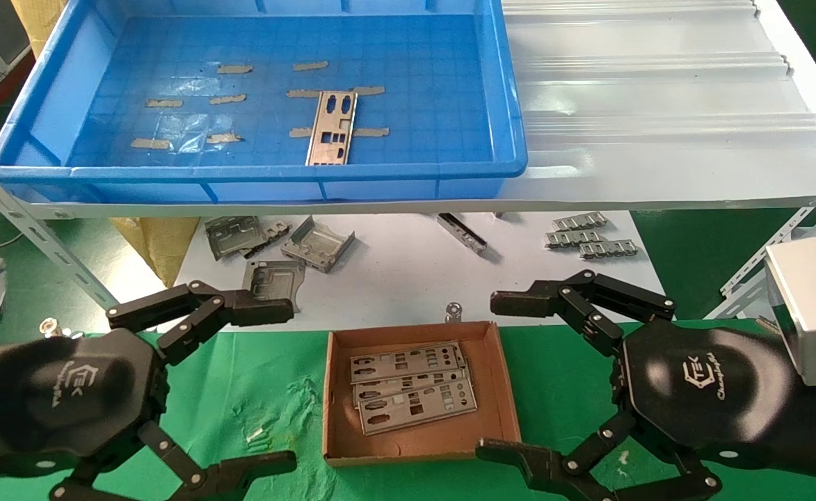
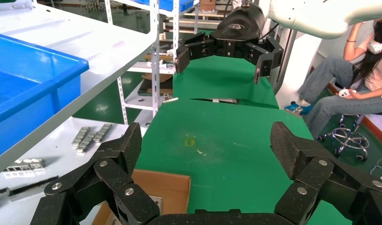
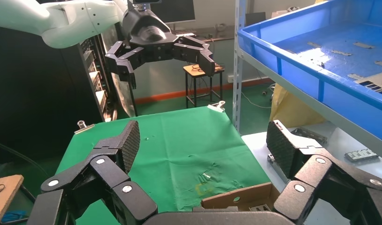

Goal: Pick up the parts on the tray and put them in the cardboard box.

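One silver plate (image 1: 331, 129) lies flat on the floor of the blue tray (image 1: 254, 170), which stands on the white shelf. It also shows in the right wrist view (image 3: 374, 80). The cardboard box (image 1: 421, 437) sits on the green cloth between my grippers and holds three stacked plates (image 1: 414, 400). My left gripper (image 1: 279, 386) is open and empty, just left of the box. My right gripper (image 1: 497, 378) is open and empty, just right of the box. Both hover low over the cloth. A corner of the box shows in the left wrist view (image 2: 168, 187) and in the right wrist view (image 3: 236, 199).
Bent grey brackets (image 1: 317, 243) and ridged metal strips (image 1: 588, 236) lie on the white surface under the shelf (image 1: 658, 104). Tan tape scraps dot the tray floor. A slanted metal shelf strut (image 1: 39, 236) stands at left. A seated person (image 2: 358, 79) is beyond the table.
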Robot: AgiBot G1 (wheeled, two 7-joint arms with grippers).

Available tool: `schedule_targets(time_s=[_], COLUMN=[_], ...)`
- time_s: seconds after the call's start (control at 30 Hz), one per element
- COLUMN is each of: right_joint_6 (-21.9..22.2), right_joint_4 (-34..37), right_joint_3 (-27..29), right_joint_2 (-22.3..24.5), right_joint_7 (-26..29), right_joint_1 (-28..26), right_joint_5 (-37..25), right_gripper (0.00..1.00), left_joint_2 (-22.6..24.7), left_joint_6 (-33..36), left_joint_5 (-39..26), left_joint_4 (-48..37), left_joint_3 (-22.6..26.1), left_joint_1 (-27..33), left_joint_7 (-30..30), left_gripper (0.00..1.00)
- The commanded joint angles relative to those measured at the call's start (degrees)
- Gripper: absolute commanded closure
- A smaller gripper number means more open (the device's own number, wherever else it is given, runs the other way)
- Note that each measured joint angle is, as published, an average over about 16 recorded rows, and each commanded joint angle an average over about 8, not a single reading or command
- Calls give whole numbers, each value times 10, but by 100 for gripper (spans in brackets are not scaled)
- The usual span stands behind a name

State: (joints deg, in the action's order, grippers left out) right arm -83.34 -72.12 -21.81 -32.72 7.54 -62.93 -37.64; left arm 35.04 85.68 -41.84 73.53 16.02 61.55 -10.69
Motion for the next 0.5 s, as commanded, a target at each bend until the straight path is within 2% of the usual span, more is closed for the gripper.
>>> schedule_targets(time_s=[0.03,0.5], right_joint_6=[0,0], right_joint_4=[0,0], right_joint_3=[0,0], right_joint_2=[0,0], right_joint_7=[0,0], right_joint_1=[0,0], right_joint_5=[0,0], right_gripper=[0,0], left_joint_2=[0,1], left_joint_6=[0,0], left_joint_5=[0,-1], left_joint_4=[0,-1], left_joint_3=[0,1], left_joint_1=[0,1], left_joint_7=[0,1], left_gripper=[0,0])
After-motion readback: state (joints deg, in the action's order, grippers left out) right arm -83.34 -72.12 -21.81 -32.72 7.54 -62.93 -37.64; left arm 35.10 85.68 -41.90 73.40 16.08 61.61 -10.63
